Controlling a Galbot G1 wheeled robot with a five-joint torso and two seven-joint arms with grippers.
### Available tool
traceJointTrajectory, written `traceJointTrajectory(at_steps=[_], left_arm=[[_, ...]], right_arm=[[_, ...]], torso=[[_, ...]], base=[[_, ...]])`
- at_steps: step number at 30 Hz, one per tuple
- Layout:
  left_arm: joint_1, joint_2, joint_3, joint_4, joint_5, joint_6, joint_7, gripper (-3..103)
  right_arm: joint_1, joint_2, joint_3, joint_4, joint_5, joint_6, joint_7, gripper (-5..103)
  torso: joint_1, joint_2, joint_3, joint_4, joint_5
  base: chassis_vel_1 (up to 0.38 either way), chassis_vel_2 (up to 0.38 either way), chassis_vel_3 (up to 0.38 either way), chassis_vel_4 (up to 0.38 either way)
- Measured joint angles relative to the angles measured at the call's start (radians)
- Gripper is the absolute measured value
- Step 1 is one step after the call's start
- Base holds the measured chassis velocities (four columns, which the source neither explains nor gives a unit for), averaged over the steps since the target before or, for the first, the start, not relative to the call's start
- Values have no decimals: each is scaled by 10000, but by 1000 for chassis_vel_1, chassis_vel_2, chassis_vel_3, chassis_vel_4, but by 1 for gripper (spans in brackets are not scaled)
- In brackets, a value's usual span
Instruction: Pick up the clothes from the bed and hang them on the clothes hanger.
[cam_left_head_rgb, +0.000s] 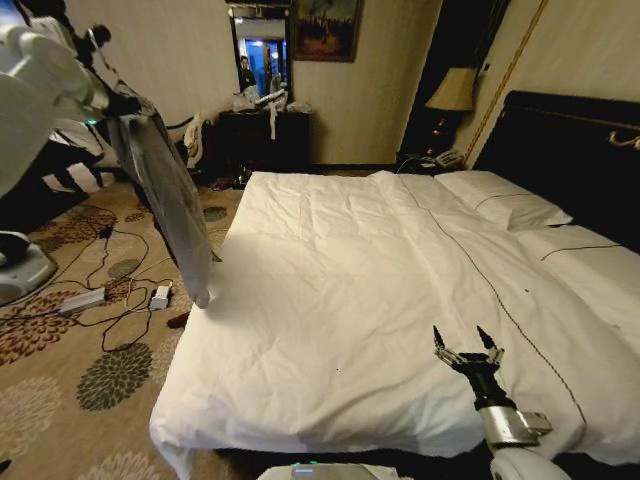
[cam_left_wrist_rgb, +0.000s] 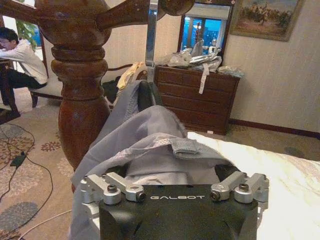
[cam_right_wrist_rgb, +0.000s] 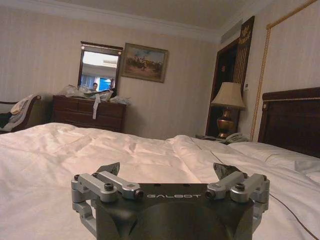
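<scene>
One shirt (cam_left_head_rgb: 165, 200) beside bed (cam_left_head_rgb: 300, 330) edge

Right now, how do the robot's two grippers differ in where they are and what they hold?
The left gripper is raised off to the robot's left beside the wooden coat stand, while the right gripper sits low over the bed. The left gripper is open at the grey shirt, which hangs down in front of it; the right gripper is open and holds nothing. Both are the same dark Galbot model with silver linkages.

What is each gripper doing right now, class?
Left gripper: open at the grey shirt, raised beside the wooden coat stand.
Right gripper: open, holding nothing, over the bed.
</scene>
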Motion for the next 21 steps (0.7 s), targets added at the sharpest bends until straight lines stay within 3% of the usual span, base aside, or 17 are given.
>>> traceJointTrajectory(at_steps=[21], left_arm=[[232, 1004, 22, -1505, -465, 9, -567, 100]], right_arm=[[0, 0, 0, 0, 0, 0, 0, 100]], torso=[[0, 0, 1, -2, 1]], base=[[0, 0, 0, 0]])
